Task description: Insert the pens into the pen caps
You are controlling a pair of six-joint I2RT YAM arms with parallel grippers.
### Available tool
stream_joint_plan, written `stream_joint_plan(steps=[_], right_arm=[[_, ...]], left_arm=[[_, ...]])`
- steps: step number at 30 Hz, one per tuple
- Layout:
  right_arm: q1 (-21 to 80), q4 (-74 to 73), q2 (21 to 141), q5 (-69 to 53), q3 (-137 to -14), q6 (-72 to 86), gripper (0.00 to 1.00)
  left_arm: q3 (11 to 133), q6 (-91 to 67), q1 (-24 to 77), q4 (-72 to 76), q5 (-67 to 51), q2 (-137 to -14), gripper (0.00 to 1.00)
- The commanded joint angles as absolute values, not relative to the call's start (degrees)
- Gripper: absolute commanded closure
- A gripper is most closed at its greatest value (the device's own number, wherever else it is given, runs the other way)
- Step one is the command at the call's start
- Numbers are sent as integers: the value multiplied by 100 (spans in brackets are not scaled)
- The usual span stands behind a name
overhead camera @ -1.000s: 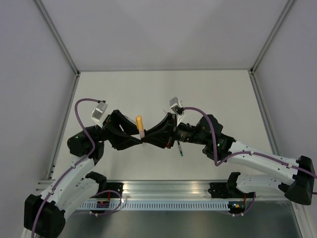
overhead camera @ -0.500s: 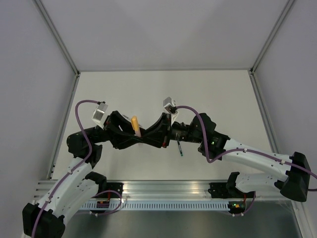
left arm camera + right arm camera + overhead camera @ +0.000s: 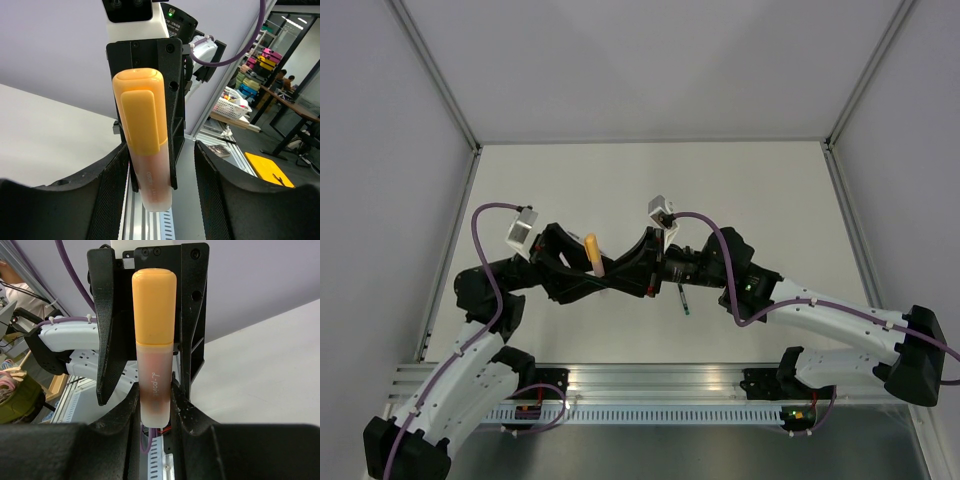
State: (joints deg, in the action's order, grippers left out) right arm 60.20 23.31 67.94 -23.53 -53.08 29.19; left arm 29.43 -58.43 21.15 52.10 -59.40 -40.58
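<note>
Right gripper (image 3: 155,401) is clamped on the pale orange pen (image 3: 155,385), above the table (image 3: 750,190); the dark pen (image 3: 684,300) lies on the table under that wrist; the orange-yellow cap (image 3: 154,305) sits on the held pen's far end; beyond, the left gripper (image 3: 161,150) straddles it, jaws apart.

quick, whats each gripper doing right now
left gripper: open, standing wide around the capped orange pen, not clamping it.
right gripper: shut on the orange pen's body.
</note>
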Motion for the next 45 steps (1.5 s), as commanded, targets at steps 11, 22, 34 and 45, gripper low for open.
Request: stream_joint_plan(steps=[11, 22, 34, 45], right_arm=[[5941, 2294, 6767, -2206, -5265, 2988, 100], [5933, 2285, 6750, -2215, -5291, 3041, 100], [5933, 2004, 6750, -2162, -5431, 2910, 100], [5941, 1968, 6882, -2513, -5432, 2777, 57]], left_arm=[[3287, -5748, 2188, 5300, -5529, -3815, 46], [3375, -5678, 2188, 5115, -5379, -3709, 54], [3305, -5660, 2188, 5107, -5502, -3788, 98], [3314, -5906, 2188, 5264, -5441, -3788, 98]])
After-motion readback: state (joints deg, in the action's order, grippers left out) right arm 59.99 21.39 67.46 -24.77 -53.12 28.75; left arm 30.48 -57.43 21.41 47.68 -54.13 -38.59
